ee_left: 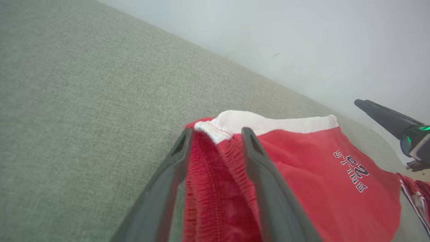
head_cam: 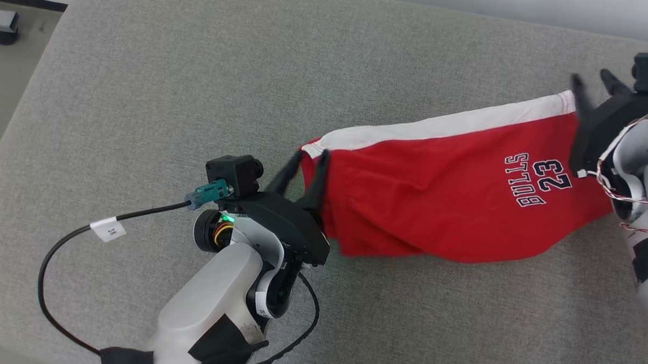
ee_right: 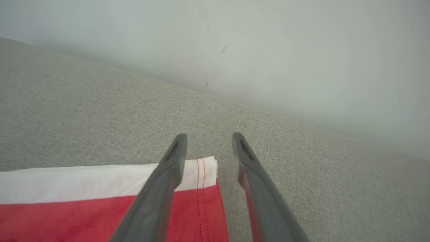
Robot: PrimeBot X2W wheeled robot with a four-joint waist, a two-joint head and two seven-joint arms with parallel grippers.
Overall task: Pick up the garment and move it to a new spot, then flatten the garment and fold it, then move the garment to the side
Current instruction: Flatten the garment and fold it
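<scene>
As the left wrist view reveals, garment (ee_left: pixel 302 161) bunches between parted fingers (ee_left: pixel 260 174)

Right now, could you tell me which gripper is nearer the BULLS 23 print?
Right. The right gripper is over the garment's corner beside the print; the left gripper straddles its opposite end.

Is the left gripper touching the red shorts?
Touching. Left wrist view: the red shorts bunch up against both fingers of the left gripper.
</scene>
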